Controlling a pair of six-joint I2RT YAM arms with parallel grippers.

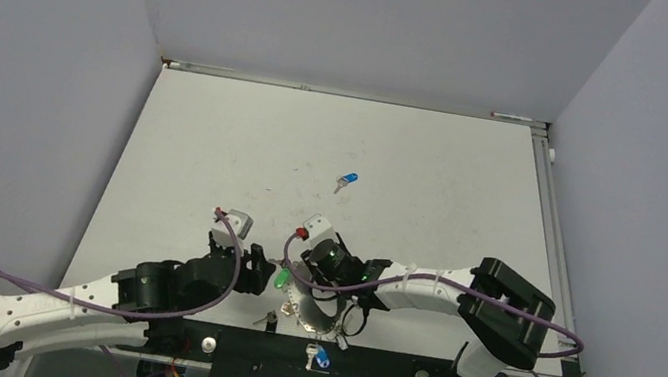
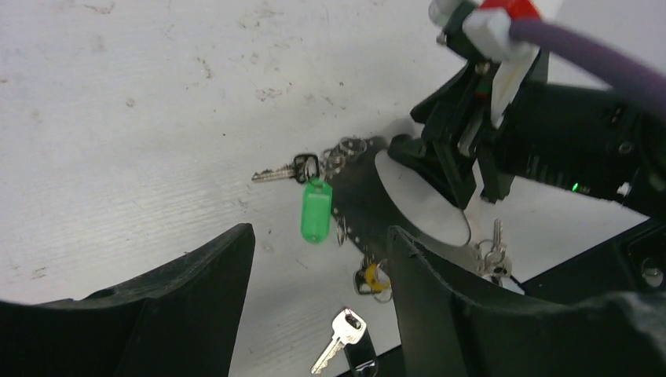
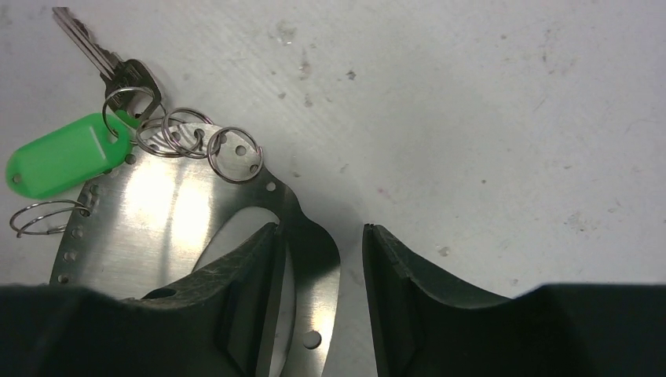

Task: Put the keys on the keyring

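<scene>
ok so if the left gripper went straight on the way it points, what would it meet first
Most likely the green key tag, lying right ahead between the left gripper's open fingers; the keyring's band sits just beyond it. Depth is unclear from the wrist view.

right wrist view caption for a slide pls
Right gripper straddling the flat metal keyring, green tag and key alongside

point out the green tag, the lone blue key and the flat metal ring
green tag (image 2: pixel 316 210): left wrist view, middle of the plastic body
blue key (image 1: pixel 350 179): top view, its blue head
flat metal ring (image 3: pixel 157 228): right wrist view, shiny band beside the holes
</scene>
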